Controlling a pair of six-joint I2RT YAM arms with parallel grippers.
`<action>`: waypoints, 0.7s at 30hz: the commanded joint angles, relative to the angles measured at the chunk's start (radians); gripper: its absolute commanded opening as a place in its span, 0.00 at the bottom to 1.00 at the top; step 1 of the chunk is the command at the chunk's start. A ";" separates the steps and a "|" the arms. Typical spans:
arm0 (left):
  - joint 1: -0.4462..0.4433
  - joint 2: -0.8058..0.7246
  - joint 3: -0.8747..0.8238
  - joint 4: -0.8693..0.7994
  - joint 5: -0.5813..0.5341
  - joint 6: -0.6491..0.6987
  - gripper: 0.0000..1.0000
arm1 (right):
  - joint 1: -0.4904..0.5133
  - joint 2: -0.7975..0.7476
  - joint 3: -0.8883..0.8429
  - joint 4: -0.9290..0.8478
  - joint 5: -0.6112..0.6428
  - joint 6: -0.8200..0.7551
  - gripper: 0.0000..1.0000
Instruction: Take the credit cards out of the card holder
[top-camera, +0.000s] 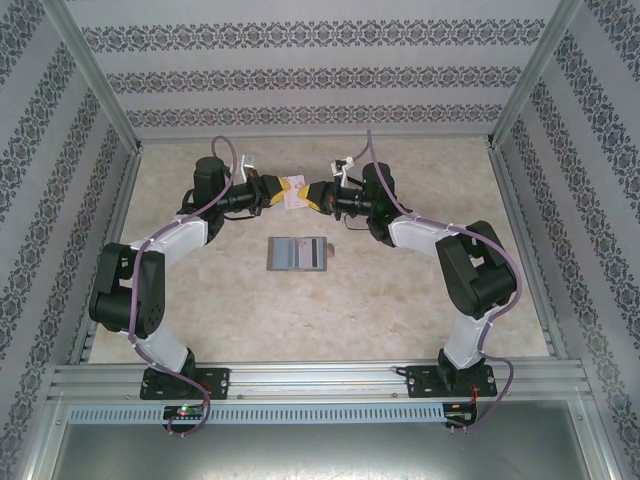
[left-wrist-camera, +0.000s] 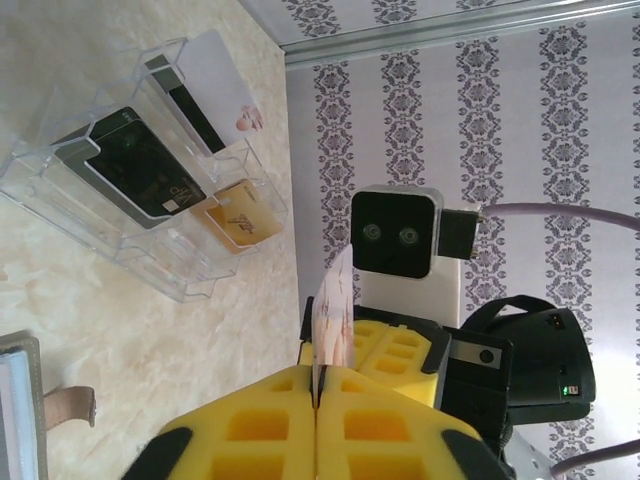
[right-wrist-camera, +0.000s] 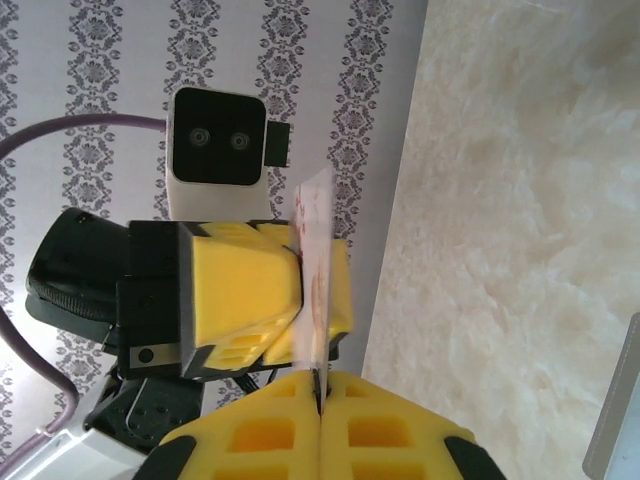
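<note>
You've got both grippers meeting nose to nose over the far middle of the table (top-camera: 200, 300). The left gripper (top-camera: 274, 191) and the right gripper (top-camera: 313, 195) are each clamped on the same pale card (top-camera: 293, 192), one from either end. In both wrist views the yellow pads are pressed together with the card's thin edge standing up between them. To me that reads as a hand-over in mid-air, the card shared so neither side drops it.

The card holder (top-camera: 297, 254) lies flat and open on the table, nearer you than the grippers and apart from them. Beside it, the clear tray (left-wrist-camera: 60, 190) holds a dark card (left-wrist-camera: 140, 170), a gold card (left-wrist-camera: 240, 215) and a white striped card (left-wrist-camera: 210, 90), slotted upright.

Your arms mirror each other: elbows flared outward, forearms folded in, wrists level and facing across.
</note>
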 joint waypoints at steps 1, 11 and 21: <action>0.004 -0.038 0.005 -0.125 -0.075 0.065 0.34 | -0.016 -0.013 0.010 -0.076 0.044 -0.103 0.00; 0.054 -0.104 0.083 -0.713 -0.449 0.404 0.83 | -0.064 -0.086 0.209 -0.712 0.314 -0.667 0.00; 0.117 -0.164 0.129 -0.966 -0.607 0.590 0.99 | -0.141 -0.034 0.423 -0.933 0.445 -1.159 0.00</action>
